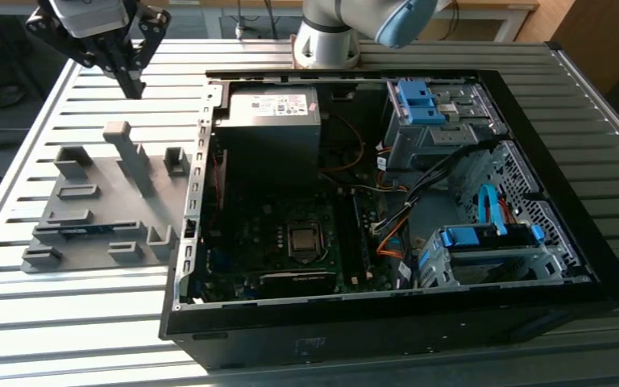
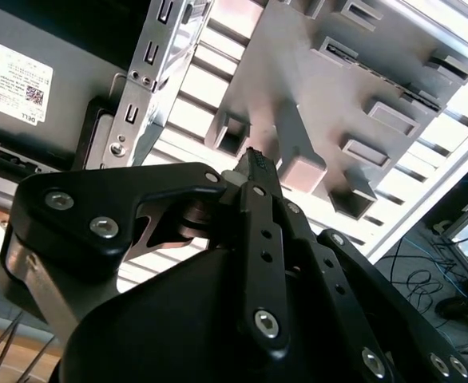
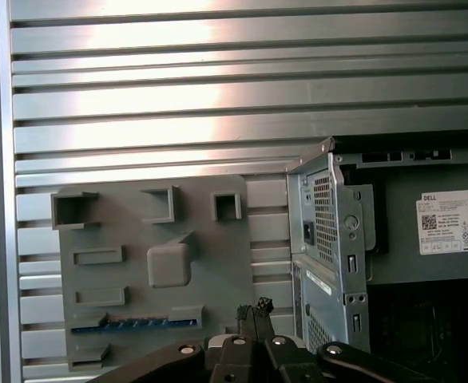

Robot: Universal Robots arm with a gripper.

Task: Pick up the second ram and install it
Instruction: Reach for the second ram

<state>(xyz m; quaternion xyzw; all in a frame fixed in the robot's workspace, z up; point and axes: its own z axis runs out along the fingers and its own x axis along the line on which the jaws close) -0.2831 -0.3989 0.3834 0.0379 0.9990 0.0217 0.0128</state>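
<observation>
The second ram [image 3: 134,323] is a thin blue stick standing on edge in a slot of the grey holder plate [image 3: 130,219]. In the exterior view the second ram [image 1: 81,229] sits in the plate's near-left part [image 1: 94,242]. My gripper [image 1: 131,84] hangs above the table behind the plate, well clear of the ram, with its black fingers shut together and nothing between them. In both wrist views the gripper's tips [image 2: 254,162] [image 3: 254,307] meet over the plate, beside the case wall.
The open computer case [image 1: 567,266] lies at the exterior view's right of the plate, with the power supply [image 1: 272,113], motherboard [image 1: 288,234] and blue-latched drive bays [image 1: 482,238] inside. A tall grey block [image 1: 129,153] rises from the plate. The table is slatted metal [image 1: 73,322].
</observation>
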